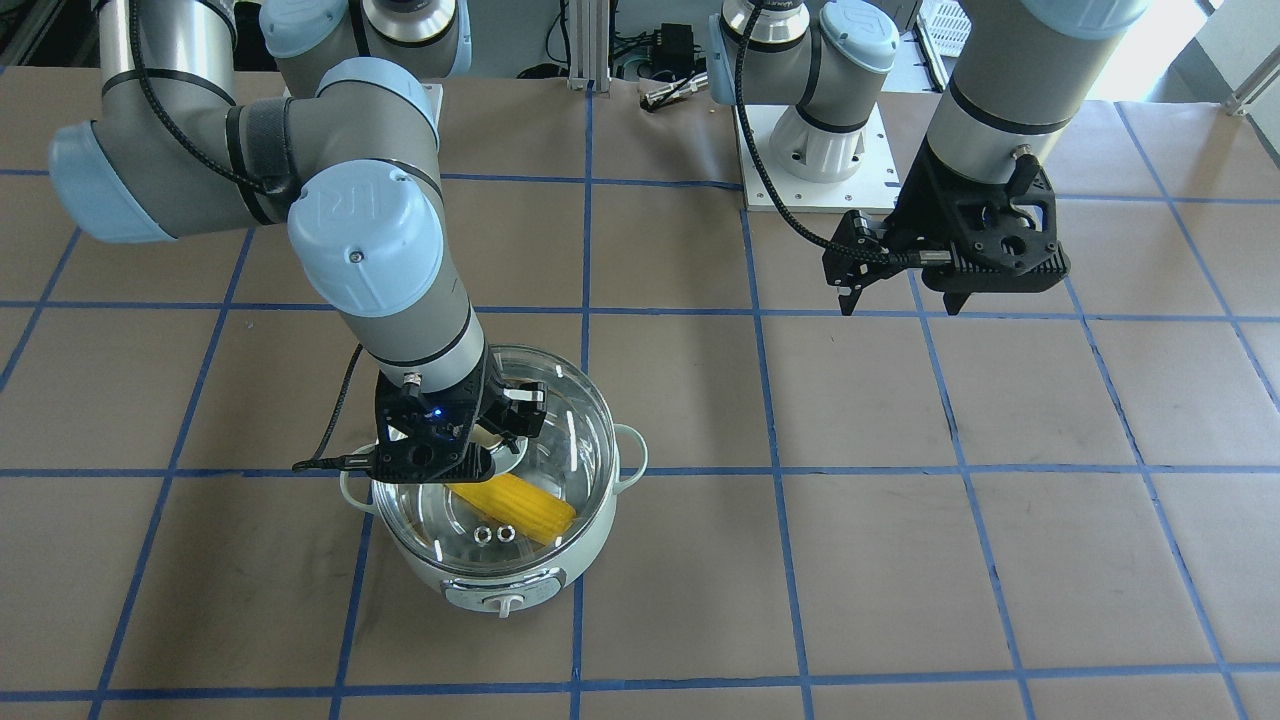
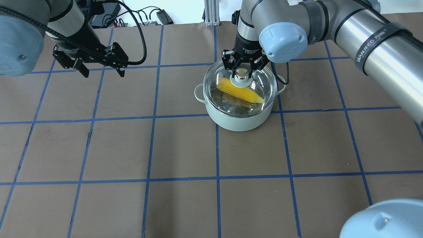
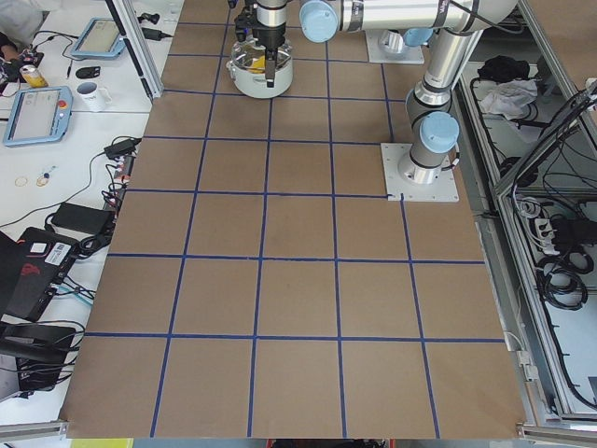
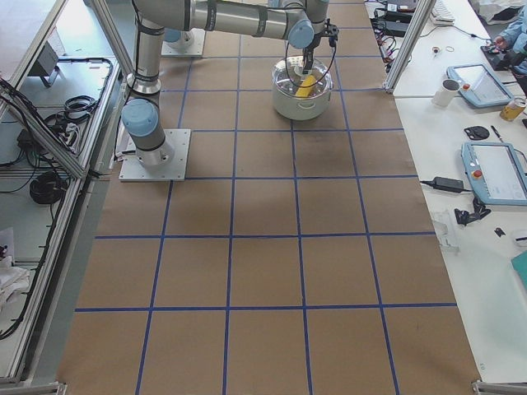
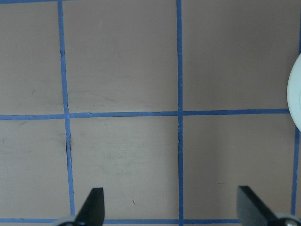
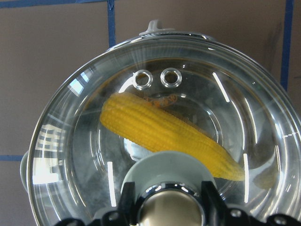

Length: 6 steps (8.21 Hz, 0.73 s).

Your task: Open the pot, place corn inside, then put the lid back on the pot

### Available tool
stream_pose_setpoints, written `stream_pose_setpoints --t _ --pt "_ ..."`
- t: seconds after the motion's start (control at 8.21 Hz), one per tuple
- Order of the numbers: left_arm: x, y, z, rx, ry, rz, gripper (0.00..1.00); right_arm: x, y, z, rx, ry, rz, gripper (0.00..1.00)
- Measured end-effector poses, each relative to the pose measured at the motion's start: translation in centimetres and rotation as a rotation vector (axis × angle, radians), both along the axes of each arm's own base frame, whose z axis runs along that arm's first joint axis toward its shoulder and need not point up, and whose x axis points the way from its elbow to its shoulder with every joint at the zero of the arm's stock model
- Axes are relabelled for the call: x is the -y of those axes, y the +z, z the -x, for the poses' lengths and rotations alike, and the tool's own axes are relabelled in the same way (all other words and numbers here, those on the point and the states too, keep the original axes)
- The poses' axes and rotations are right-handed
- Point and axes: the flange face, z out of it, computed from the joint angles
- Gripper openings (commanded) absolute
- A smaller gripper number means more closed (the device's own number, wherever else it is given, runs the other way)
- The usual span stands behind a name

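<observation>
We see the corn (image 2: 239,92) inside the pot (image 2: 238,120) and the lid (image 2: 262,82) seated on its rim, so we judge the task nearly done. The right fingers (image 6: 210,202) look clamped on the lid's knob (image 2: 242,73); only release is left. The left fingers (image 5: 94,205) are apart over the bench (image 2: 185,148), well apart from the pot.

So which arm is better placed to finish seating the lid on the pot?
Right. The right gripper clasps the lid atop the pot, corn inside; the left gripper hangs open over the table, well aside.
</observation>
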Motion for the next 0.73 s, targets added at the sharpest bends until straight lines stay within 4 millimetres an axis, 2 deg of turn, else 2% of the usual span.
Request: stream_pose_setpoints --t 0.12,0.24,0.49,0.61,0.73 --pt "-0.03 0.07 0.0 0.001 0.0 0.004 1.0 0.03 0.01 -0.01 0.001 0.0 0.003 0.2" --pt "-0.05 0.05 0.0 0.002 0.0 0.007 1.0 0.04 -0.01 -0.01 0.001 0.0 0.005 0.29" --pt "-0.13 -0.05 0.04 0.002 -0.002 0.007 1.0 0.04 -0.04 0.0 0.0 -0.002 0.006 0.72" --pt "-0.15 -0.09 0.03 0.002 -0.002 0.006 1.0 0.02 -0.11 0.01 0.0 -0.005 0.004 0.79" --pt "-0.16 -0.16 0.02 0.002 -0.002 0.005 1.0 -0.04 -0.28 0.02 -0.001 -0.008 0.001 0.81"
